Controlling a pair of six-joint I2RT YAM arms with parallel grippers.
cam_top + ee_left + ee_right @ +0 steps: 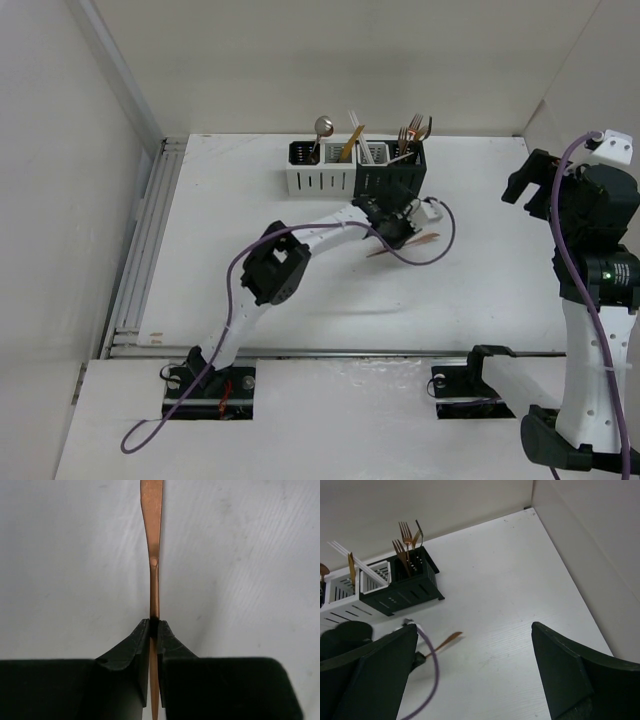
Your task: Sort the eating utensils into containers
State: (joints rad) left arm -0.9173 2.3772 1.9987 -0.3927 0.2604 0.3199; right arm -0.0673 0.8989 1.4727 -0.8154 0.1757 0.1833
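no text, label, brand, number or sign can be read in any view.

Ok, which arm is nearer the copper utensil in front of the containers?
Left. The left fingers are shut on the copper utensil; the right arm stands off to the side, right fingers open.

free: table [500, 270] right of containers [370, 182] | blocked: left arm [320, 235] before them, seemingly close

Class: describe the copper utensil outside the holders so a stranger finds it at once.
Find the row of four slotted square holders, white and black, at the far edge of the white table. Before its right-hand black end, a slim copper utensil is pinched in the left arm's jaws. It alone stands in no holder.
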